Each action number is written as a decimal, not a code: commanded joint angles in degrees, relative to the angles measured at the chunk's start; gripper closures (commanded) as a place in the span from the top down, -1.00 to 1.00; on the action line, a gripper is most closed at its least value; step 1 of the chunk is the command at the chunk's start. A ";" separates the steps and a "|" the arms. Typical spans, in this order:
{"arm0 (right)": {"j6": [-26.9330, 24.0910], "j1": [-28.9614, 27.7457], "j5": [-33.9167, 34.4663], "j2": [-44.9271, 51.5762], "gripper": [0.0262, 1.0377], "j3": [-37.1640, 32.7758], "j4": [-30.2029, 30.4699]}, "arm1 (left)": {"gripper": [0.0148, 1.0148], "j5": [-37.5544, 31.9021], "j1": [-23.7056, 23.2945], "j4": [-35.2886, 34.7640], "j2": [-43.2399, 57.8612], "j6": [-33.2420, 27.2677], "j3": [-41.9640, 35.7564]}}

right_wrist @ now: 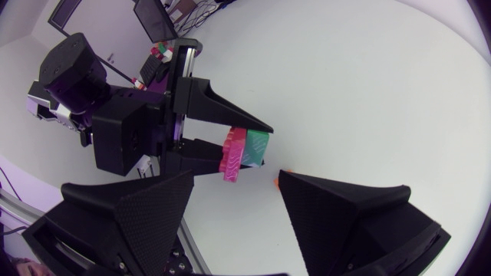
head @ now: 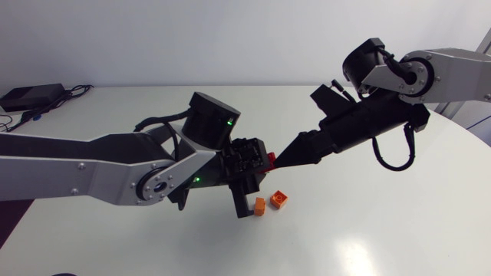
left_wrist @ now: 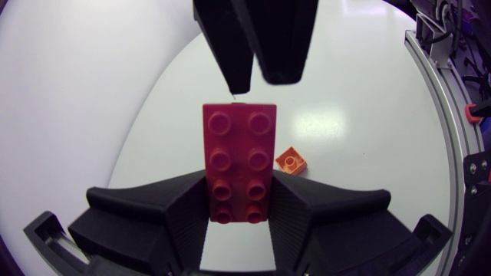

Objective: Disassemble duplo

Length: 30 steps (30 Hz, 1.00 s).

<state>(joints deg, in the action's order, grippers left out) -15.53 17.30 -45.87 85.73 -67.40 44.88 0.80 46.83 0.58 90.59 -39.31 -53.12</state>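
Clamps red eight-stud plastic brick in matte black left gripper; holds right gripper with jaws apart off its free end. Risks levering it loose through off-centre bite.

Red studded rectangular plastic brick: plain red, one shade all over.
Green plastic brick: plain green, backing the red one.
Small square plastic brick: orange, at 5 o'clock from the red one.
Second small plastic brick: orange.
Left claw: matte black.
Right claw: matte black.
Left arm: silver-grey links, black joints, green lights.
Worktop: plain white.
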 commanded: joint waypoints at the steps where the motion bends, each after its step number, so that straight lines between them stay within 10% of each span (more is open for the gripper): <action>1: 3.22 0.98 -0.01 1.19 0.30 0.86 -1.38 | -0.39 -0.80 1.07 1.18 1.79 1.08 0.13; 30: 5.33 4.76 3.59 -0.30 -0.48 6.05 -7.00 | -0.39 -3.17 2.92 3.20 1.87 1.78 -0.75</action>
<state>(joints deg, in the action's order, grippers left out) -11.46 21.54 -42.81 86.37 -63.02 38.35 -1.98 48.95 3.07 91.53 -38.68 -53.15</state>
